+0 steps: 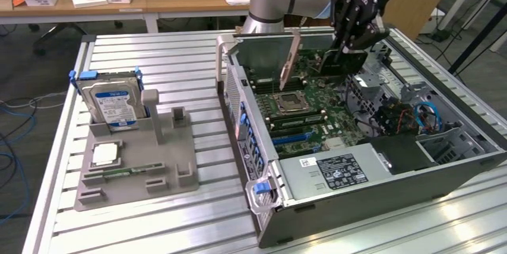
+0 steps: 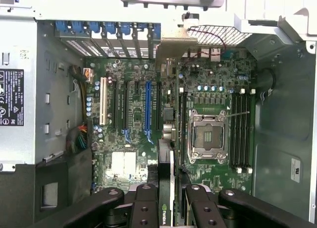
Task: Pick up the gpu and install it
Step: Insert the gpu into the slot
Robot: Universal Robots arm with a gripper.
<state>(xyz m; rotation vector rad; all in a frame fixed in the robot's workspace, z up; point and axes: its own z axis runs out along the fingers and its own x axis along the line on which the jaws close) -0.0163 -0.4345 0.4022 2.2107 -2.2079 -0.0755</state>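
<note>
At the frame's left, a blue-labelled hard drive (image 1: pixel 113 104) stands upright in a grey holder (image 1: pixel 170 168) on the ribbed tabletop (image 1: pixel 158 58). An open computer case (image 1: pixel 396 197) sits right, with a wooden desk (image 1: pixel 198 2) along the top.

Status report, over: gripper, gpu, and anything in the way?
Status: gripper shut on gpu. Card held on edge above motherboard, inside open case. No obstacle seen over expansion slots.
</note>
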